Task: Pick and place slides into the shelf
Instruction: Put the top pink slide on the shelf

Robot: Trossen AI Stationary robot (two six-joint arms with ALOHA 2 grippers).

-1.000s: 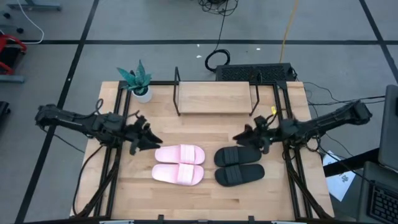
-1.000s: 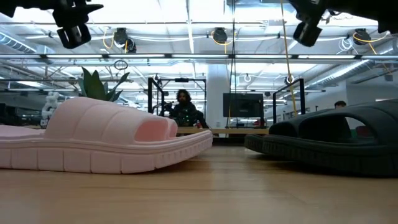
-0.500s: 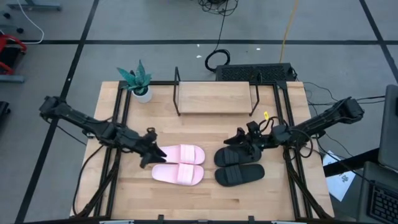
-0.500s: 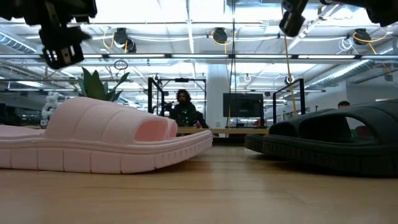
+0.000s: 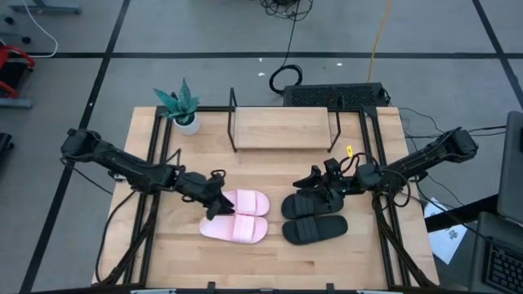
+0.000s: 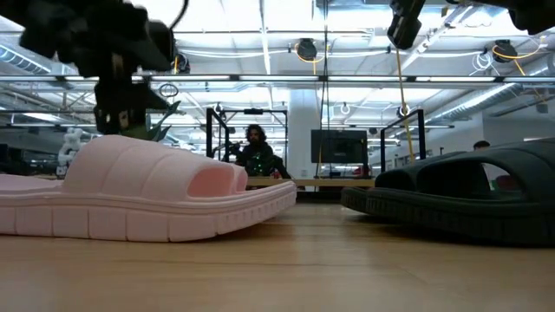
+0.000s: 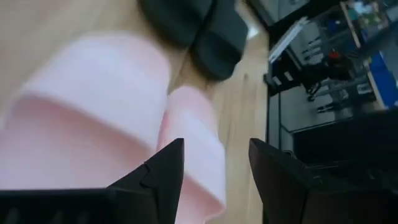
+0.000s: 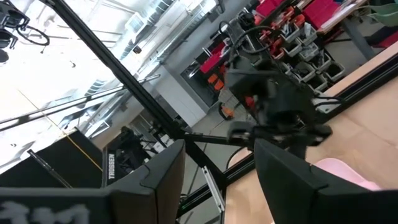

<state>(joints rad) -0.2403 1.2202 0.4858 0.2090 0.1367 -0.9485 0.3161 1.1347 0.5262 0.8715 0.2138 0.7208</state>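
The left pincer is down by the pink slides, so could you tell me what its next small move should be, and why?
Probably lower it a little more so the open fingers straddle the edge of the nearer pink slide, then close. The left pincer sits open at the pink pair's end, holding nothing, and the shelf has no slides on it. The right pincer hangs open over the black slides.

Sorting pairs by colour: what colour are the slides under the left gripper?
Pale pink slides, best seen in the high view, with the left gripper over their end.

A pink slide (image 6: 143,192) lies at nine o'clock, a black slide (image 6: 460,201) at three. The left gripper (image 6: 117,113) hangs just above the pink strap.
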